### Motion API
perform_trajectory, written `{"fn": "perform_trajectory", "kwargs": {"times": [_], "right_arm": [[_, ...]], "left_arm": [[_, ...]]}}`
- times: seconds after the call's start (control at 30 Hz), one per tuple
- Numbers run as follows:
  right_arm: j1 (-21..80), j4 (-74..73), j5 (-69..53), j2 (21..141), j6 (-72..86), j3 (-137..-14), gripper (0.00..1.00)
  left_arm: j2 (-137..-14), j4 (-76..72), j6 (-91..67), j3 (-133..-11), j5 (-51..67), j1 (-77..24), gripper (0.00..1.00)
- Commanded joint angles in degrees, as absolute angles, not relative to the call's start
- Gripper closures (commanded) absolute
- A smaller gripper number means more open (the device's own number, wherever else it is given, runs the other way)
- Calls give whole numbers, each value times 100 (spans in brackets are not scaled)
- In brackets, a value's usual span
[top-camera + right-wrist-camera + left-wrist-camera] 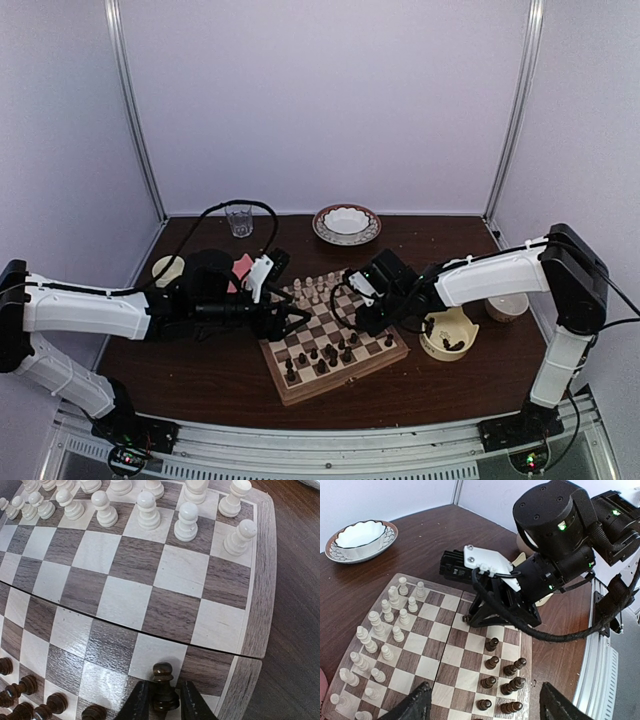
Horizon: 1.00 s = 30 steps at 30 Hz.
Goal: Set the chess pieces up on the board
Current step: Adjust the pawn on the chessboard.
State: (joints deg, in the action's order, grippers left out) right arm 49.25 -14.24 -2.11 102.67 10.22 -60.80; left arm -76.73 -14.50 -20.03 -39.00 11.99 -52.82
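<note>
The board [336, 383] lies between my two grippers. Several dark chess pieces [325, 355] stand on its near side; cream ones [315, 290] fill the far side. My right gripper [358, 318] is low over the board. In the right wrist view its fingers [140, 705] close on both sides of an upright dark pawn [163, 687] on a square near the board's [125, 600] right edge. My left gripper [485, 711] is open and empty, hovering above the dark pieces [492, 663] at the board's [415, 642] edge.
A yellow bowl [448, 335] with more dark pieces sits right of the board, with a pale cup [505, 306] beyond it. A white bowl on a saucer [346, 223] and a glass [239, 220] stand at the back. A round disc [167, 268] lies left.
</note>
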Motion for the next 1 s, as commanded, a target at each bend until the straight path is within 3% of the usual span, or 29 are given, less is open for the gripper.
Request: {"fn": "perform_trajectory", "kwargs": {"times": [0.0, 0.2, 0.27, 0.33, 0.8, 0.97], "right_arm": [[4975, -1534, -77, 10154, 954, -6133, 77], [4993, -1541, -26, 9954, 934, -6020, 77], [4992, -1554, -26, 9949, 942, -6021, 66], [4993, -1575, -26, 9973, 941, -6027, 62], [5001, -1730, -26, 10109, 945, -6137, 79], [5001, -1665, -67, 10053, 941, -6087, 76]], "left_arm": [[-7567, -1635, -2004, -3867, 1205, -5255, 26], [-7563, -1609, -1995, -3891, 1218, -5256, 25], [-7566, -1621, -1995, -3885, 1209, -5256, 25], [-7577, -1609, -1986, -3892, 1208, -5256, 25], [-7586, -1591, -1969, -3903, 1209, -5256, 25], [-7632, -1568, -1986, -3944, 1311, -5256, 25]]}}
